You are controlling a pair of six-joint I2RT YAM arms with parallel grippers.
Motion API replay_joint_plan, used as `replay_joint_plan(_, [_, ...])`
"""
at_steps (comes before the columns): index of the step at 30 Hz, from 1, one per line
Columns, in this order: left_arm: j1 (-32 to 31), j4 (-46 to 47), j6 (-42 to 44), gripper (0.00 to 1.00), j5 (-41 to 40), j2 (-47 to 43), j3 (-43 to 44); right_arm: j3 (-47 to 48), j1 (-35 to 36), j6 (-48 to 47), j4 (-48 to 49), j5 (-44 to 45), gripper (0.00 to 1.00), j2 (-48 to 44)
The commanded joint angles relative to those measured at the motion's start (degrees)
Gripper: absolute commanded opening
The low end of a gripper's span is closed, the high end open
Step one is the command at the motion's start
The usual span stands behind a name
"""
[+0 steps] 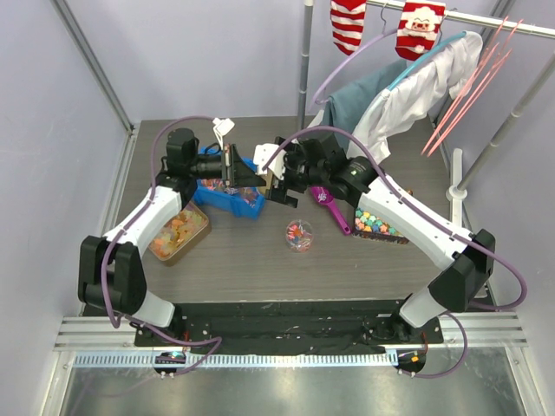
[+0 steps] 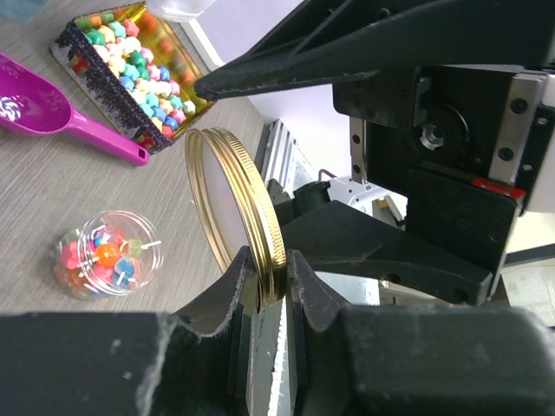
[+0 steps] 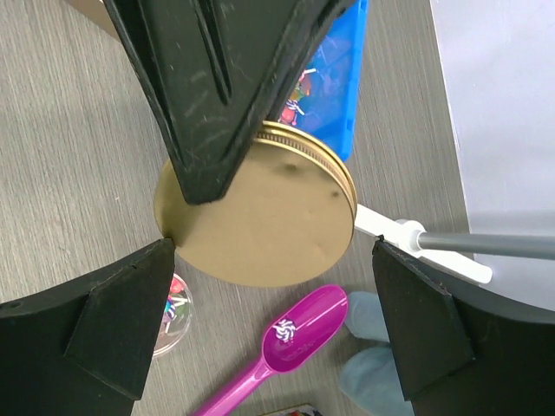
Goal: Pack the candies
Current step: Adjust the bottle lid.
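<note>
Lid handover | left gripper (image 2: 264,286) pinches gold lid (image 2: 227,204) by rim | right gripper (image 3: 273,251) gapes wide around it | candies (image 2: 102,258) in open jar (image 1: 299,235) on table (image 1: 251,269) | next: right closes squarely across lid.

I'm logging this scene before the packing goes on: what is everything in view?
lid: one, gold, held on edge in the left claw
jar: one, clear, open, mid-table, partly filled with candies
candies: many, mostly red and pink, in jar and bin
bin: one, blue, slightly left of centre
scoop: one, purple, right of jar
cube tin: one, gold with dark sides, pastel sweets, right
gummy tin: one, orange pieces, left
socks: two, red and white, on back rail
clothes: teal and white, draped on rack, back right
hangers: several, pink, back right
left claw: one, black, shut on lid
right claw: one, black, open, facing lid
</note>
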Motion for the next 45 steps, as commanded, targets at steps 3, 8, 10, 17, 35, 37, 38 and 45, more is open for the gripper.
replay_joint_plan(3, [0.51,1.32,0.01,0.00,-0.23,0.64,-0.21,3.12,0.92,0.76,1.38,-0.50,1.00,0.35])
replay_joint_plan(8, [0.77,1.32,-0.07,0.00,-0.50,0.81,-0.12,2.24,1.10,0.76,1.56,-0.85,1.00,0.35])
replay_joint_plan(10, [0.86,1.41,-0.07,0.00,-0.41,0.81,-0.12,1.97,1.10,0.76,1.47,-1.03,1.00,0.43])
replay_joint_plan(17, [1.21,1.41,-0.16,0.00,-0.50,0.29,-0.12,0.92,1.19,0.84,1.73,-1.65,0.99,0.52])
replay_joint_plan(35, [1.30,2.03,-0.42,0.00,-0.41,-0.15,-0.91,-0.31,1.54,1.55,4.10,0.29,0.99,2.01])
replay_joint_plan(37, [1.30,2.11,-0.43,0.00,-0.41,-0.15,-1.09,-0.75,1.54,1.64,4.37,0.46,0.98,2.10])
replay_joint_plan(38, [1.39,2.11,-0.51,0.00,-0.41,-0.15,-1.09,-0.93,1.54,1.64,4.80,0.73,0.99,2.10])
replay_joint_plan(45, [1.48,2.82,-0.86,0.00,-0.15,-0.42,-1.26,-0.84,1.54,2.25,5.60,1.61,0.99,2.98])
